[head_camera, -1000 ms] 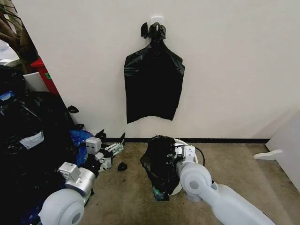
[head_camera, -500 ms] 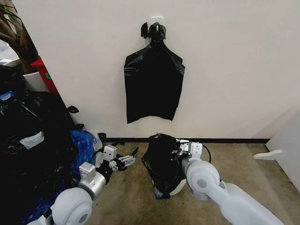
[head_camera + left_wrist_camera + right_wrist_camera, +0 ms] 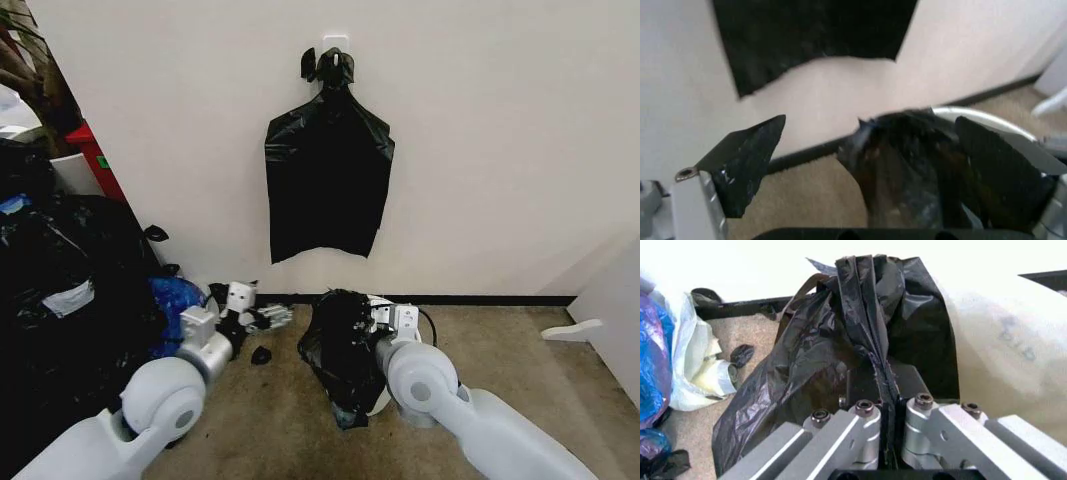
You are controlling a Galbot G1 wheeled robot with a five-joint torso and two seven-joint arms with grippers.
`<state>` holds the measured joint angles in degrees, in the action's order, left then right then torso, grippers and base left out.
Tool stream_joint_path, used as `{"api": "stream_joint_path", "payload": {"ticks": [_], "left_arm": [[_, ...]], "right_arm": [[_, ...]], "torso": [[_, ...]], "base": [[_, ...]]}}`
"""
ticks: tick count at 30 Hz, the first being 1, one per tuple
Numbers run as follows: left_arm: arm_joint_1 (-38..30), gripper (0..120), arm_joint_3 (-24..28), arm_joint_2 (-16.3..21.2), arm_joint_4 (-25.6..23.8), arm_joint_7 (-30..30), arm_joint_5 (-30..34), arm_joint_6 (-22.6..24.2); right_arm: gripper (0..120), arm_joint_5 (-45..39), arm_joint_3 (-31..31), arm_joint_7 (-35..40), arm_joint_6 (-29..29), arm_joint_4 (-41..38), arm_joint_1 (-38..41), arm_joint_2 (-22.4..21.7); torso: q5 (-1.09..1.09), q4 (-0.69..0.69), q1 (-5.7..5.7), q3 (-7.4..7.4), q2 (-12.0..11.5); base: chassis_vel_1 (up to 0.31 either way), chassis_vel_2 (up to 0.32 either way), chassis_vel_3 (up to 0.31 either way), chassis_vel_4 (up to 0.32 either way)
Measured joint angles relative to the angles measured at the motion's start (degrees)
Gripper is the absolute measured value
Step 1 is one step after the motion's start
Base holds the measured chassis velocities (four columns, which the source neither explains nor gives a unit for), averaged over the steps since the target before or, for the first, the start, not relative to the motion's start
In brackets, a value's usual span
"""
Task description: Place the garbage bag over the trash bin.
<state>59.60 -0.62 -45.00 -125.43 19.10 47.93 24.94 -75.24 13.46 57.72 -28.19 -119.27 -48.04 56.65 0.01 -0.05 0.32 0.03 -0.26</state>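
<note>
The right tool (image 3: 887, 412) pinched a fold of the garbage bag (image 3: 340, 345), draped against the trash bin (image 3: 385, 398) on the floor. The left tool (image 3: 268, 318) hovered wide open alongside. The thin plastic could tear or slip free.

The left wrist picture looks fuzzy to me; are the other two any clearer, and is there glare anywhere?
Left wrist view: soft and smeared, the garbage bag and trash bin rim lack crisp edges. Right wrist view: sharp, pale sheen on the bag's creases above the right gripper. Head view: evenly lit, the left gripper slightly blurred.
</note>
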Motion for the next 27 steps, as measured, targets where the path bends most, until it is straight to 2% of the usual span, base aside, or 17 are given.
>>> {"api": "stream_joint_path", "payload": {"ticks": [9,17,27], "left_arm": [[-6.42,100,6.84,-1.13,2.55,5.64,3.0,6.99],[-12.82,100,12.74,-3.37,5.45,10.87,6.78,9.72],[-15.5,100,17.62,-5.45,7.61,15.18,9.62,11.06]], "right_arm": [[0,-0.31,-0.39,0.01,0.07,0.04,0.31,-0.58],[0,-0.29,-0.44,0.0,0.23,-0.27,-0.24,-0.61],[0,-0.21,-0.41,0.02,0.33,-0.44,-0.53,-0.5]], "torso": [[0.0,0.02,0.0,-0.01,0.0],[0.01,0.01,0.0,-0.01,0.0],[0.0,0.02,0.0,-0.01,0.0]], "base": [[0.0,0.0,0.0,0.0],[0.0,0.0,0.0,0.0],[0.0,0.0,0.0,0.0]]}}
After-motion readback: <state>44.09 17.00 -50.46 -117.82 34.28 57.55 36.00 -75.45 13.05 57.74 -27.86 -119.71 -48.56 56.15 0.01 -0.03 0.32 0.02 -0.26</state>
